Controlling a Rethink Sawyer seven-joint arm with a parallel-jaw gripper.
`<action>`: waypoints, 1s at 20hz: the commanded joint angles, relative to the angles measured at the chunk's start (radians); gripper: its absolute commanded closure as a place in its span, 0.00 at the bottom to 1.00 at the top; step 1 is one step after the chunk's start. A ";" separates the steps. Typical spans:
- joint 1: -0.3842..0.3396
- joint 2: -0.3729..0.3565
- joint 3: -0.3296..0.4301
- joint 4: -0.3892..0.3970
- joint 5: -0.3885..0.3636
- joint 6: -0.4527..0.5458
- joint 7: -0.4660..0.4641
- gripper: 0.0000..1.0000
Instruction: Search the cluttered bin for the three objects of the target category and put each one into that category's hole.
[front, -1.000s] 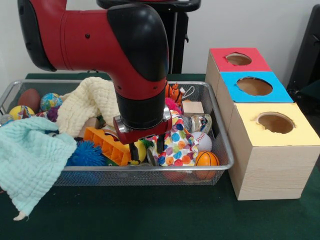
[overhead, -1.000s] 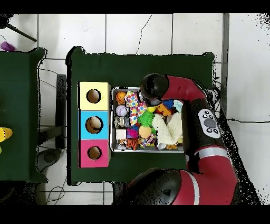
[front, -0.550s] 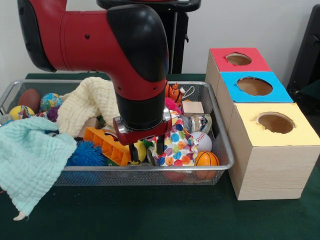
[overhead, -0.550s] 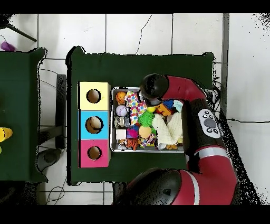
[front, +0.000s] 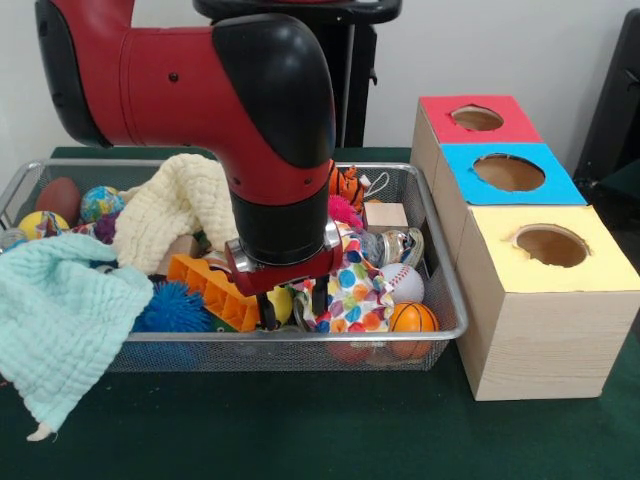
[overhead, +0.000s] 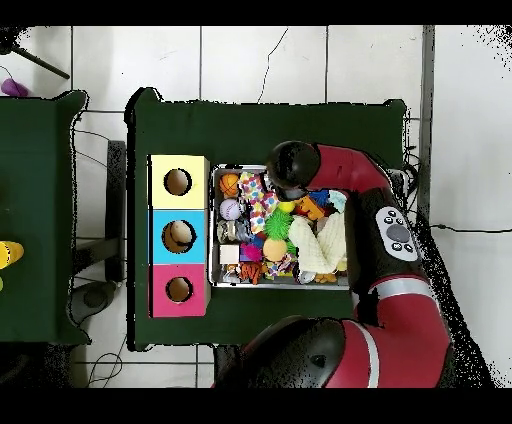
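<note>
The gripper (front: 293, 308) hangs low in the wire bin (front: 440, 290), its 2 dark fingers parted with nothing held between them, astride the gap between a yellow ball (front: 279, 300) and the spotted cloth (front: 360, 290). The target category is not stated; 2 balls lie at the bin's near right corner, a baseball (front: 405, 282) and a small basketball (front: 413, 318); the yellow ball at the fingertips is near the middle of the near side. In my judgement the grasp is best made by centring both fingers on the ball alone, keeping the cloth and the orange toy (front: 213, 290) clear, then lifting straight up. Count: 3 sorting boxes, red (front: 470, 122), blue (front: 508, 176) and yellow (front: 545, 250), each with 1 hole; 3 cloths in the bin.
</note>
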 joint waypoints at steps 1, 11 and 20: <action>-0.034 0.069 0.057 0.042 -0.005 -0.089 0.005 0.00; -0.053 0.104 0.064 0.056 -0.009 -0.137 -0.004 0.00; -0.055 0.095 0.069 0.066 -0.021 -0.145 -0.018 0.00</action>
